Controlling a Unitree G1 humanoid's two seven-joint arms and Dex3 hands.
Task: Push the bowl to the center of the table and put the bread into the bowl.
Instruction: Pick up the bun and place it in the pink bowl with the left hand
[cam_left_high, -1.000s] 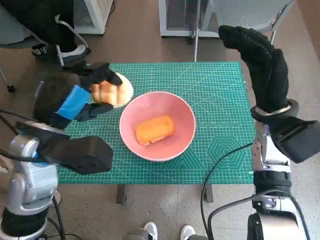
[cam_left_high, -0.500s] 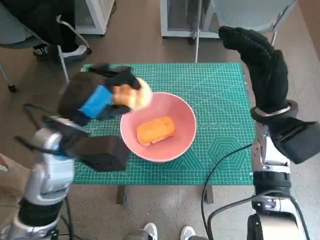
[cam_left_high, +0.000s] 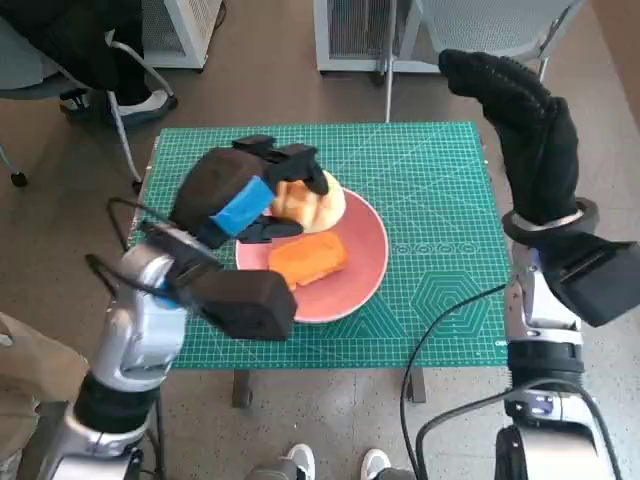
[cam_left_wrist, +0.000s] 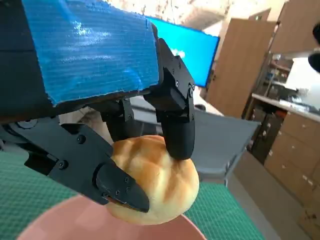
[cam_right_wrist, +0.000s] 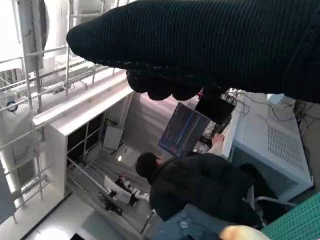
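Green mat (cam_left_high: 430, 190), bun (cam_left_high: 308, 202) (held) now over bowl (cam_left_high: 370, 265)

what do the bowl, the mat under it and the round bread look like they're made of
Bowl: likely plastic, plain pink with a smooth matte wall. Mat: looks like a rubbery green cutting mat, printed with pale grid lines. Round bread: soft baked bun or a foam replica, golden scored crust, held in the left hand.

pink bowl (cam_left_high: 365, 262), golden-brown bun (cam_left_high: 312, 202), orange bread (cam_left_high: 307, 258) — green gridded mat (cam_left_high: 430, 190), blue-taped black left hand (cam_left_high: 240, 195)
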